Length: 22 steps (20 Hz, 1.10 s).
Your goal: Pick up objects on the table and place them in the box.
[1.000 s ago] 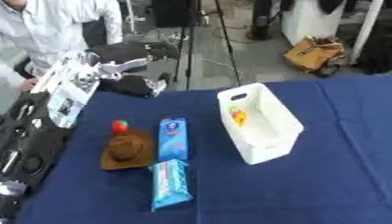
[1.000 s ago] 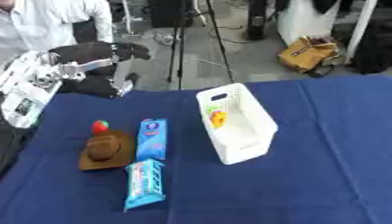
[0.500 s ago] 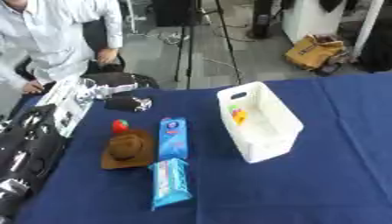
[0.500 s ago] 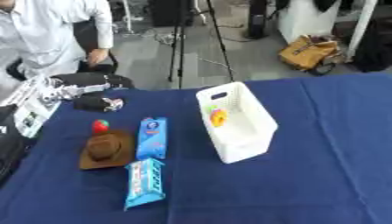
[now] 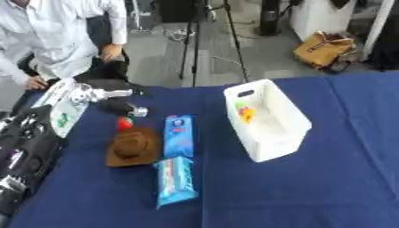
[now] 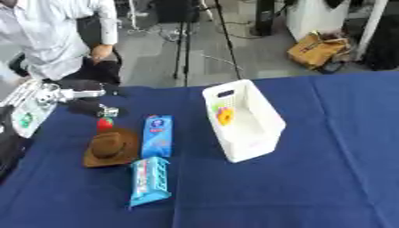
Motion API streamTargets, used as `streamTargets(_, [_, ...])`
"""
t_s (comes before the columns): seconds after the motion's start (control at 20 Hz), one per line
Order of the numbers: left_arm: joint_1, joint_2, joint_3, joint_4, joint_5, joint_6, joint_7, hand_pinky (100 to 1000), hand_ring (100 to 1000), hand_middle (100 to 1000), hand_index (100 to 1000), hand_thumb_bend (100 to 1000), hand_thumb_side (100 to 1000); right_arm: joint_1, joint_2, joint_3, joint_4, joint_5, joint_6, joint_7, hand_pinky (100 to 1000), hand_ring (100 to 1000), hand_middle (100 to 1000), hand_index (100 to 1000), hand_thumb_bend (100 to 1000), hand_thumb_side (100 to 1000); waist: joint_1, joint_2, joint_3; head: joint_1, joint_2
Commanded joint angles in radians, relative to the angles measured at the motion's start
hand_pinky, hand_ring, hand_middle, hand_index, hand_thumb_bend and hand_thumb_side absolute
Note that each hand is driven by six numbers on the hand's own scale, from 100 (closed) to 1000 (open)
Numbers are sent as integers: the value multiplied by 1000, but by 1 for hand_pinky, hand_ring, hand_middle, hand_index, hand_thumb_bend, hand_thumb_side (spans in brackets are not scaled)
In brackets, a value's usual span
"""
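My left hand (image 5: 115,99) reaches in from the left over the table's far left part. Its fingers and thumb are spread apart and hold nothing. Just below its thumb lies a small red object (image 5: 124,123), close to the hand but apart from it. In front of that sits a brown hat (image 5: 132,147). A blue carton (image 5: 178,136) lies to the hat's right, and a blue snack packet (image 5: 175,180) lies nearer me. The white box (image 5: 287,133) stands right of centre with a yellow and red item (image 5: 246,114) inside. My right hand shows in no view.
A blue cloth (image 5: 311,191) covers the table. My black left arm reaches in along the left edge. A person in a white shirt (image 5: 54,40) sits behind the far left corner. A tripod (image 5: 195,40) and a brown bag (image 5: 327,49) stand on the floor beyond.
My left hand has come down and forward from above the far left edge to just behind the red object. The things on the table have stayed in place.
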State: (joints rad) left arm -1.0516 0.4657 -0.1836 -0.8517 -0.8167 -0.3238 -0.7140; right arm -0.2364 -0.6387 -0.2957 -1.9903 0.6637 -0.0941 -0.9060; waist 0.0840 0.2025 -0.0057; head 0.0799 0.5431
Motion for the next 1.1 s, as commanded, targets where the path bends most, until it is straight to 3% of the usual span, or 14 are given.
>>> streamTargets(0.05, [-11, 40, 19, 1, 34, 7, -34, 1000, 1000, 1000, 1000, 587, 1000, -3, -24, -15, -10, -10, 7, -1, 807, 823, 813, 779, 100, 889, -6, -19, 4, 7, 7])
streamTargets(0.25, [-7, 48, 20, 14, 72, 17, -76, 1000, 1000, 1000, 1000, 612, 1000, -2, -22, -16, -10, -14, 10, -1, 805, 819, 811, 775, 100, 886, -7, -18, 7, 5, 6])
streamTargets(0.6, [12, 74, 9, 10, 45, 5, -147, 1000, 1000, 1000, 1000, 646, 1000, 1, -20, -20, -10, -19, 14, -1, 803, 818, 809, 770, 100, 879, -6, -15, 12, -4, 11])
streamTargets(0.65, [13, 78, 4, 6, 31, -2, -148, 1000, 1000, 1000, 1000, 698, 1000, 1, -20, -20, -10, -19, 14, -1, 802, 817, 809, 768, 100, 878, -6, -15, 13, -6, 11])
streamTargets(1.0, [15, 88, -12, 20, -116, -105, -66, 1000, 1000, 1000, 1000, 748, 1000, 3, -19, -19, -10, -22, 16, -1, 800, 814, 806, 762, 100, 873, -4, -17, 15, -15, 11])
streamTargets(1.1, [14, 87, -9, 32, -133, -136, -45, 1000, 1000, 1000, 1000, 725, 1000, 4, -20, -21, -10, -23, 17, -1, 800, 814, 805, 760, 100, 871, -3, -17, 16, -17, 13])
